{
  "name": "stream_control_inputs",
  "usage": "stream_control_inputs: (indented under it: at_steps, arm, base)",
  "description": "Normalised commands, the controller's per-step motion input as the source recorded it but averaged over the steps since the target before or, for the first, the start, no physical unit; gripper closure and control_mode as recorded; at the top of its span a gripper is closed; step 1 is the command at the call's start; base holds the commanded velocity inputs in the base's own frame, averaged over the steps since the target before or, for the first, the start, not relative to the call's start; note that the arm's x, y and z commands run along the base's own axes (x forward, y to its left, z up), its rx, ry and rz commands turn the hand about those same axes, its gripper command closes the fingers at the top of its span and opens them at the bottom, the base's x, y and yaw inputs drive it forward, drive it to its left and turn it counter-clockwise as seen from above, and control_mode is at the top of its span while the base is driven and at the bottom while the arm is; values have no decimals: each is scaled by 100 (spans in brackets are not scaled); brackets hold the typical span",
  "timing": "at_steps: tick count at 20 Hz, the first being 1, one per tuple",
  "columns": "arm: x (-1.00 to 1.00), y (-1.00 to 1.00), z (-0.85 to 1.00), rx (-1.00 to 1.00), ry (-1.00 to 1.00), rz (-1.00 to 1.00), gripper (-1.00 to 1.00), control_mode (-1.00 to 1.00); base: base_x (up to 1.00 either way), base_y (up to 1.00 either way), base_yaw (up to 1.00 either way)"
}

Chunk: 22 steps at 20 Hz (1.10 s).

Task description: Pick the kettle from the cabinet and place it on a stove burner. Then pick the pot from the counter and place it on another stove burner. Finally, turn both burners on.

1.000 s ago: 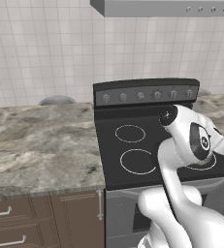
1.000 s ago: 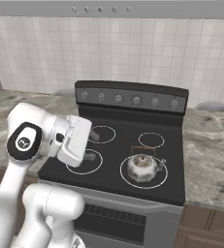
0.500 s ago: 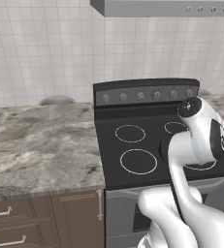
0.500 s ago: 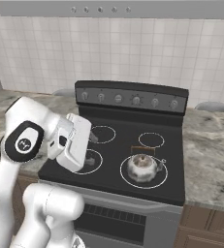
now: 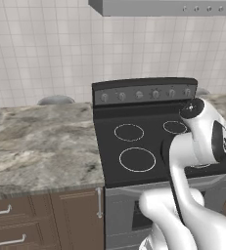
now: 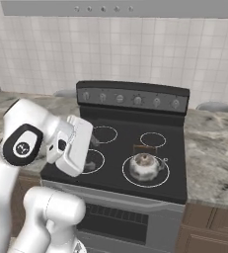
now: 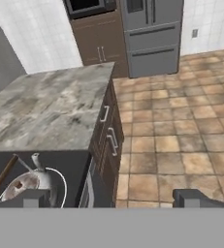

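So the white arm has swung round since a second ago, its hand (image 7: 111, 199) turning away from the black glass-top stove (image 6: 174, 183) toward the room; the small shiny silver kettle with the arched dark handle (image 6: 144, 166) hasn't budged. It sits on the front right burner ring, upright as far as I can tell, so step one looks done. The hand is spread wide with nothing in it, looking out over the grey-brown veined marble worktop (image 7: 45, 111) and the tan tile floor (image 7: 181, 131). The beige pot isn't anywhere I can make out. My worry: with the arm swinging this wide so close to the stove, an elbow could clip the kettle off its ring while hunting for the pot
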Motion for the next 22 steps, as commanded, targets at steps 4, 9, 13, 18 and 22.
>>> stream_control_inputs:
  at_steps: [4, 9, 13, 18, 22]
  arm:
    - [0, 0, 0, 0, 0, 0, -100, 100]
    - [0, 0, 0, 0, 0, 0, -100, 100]
    - [0, 0, 0, 0, 0, 0, -100, 100]
    - [0, 0, 0, 0, 0, 0, -100, 100]
    - [0, 0, 0, 0, 0, 0, -100, 100]
  base:
    - [-62, -5, -19]
    - [-33, -1, -33]
    - [-4, 0, -43]
    - [0, 0, -51]
    - [0, 0, -58]
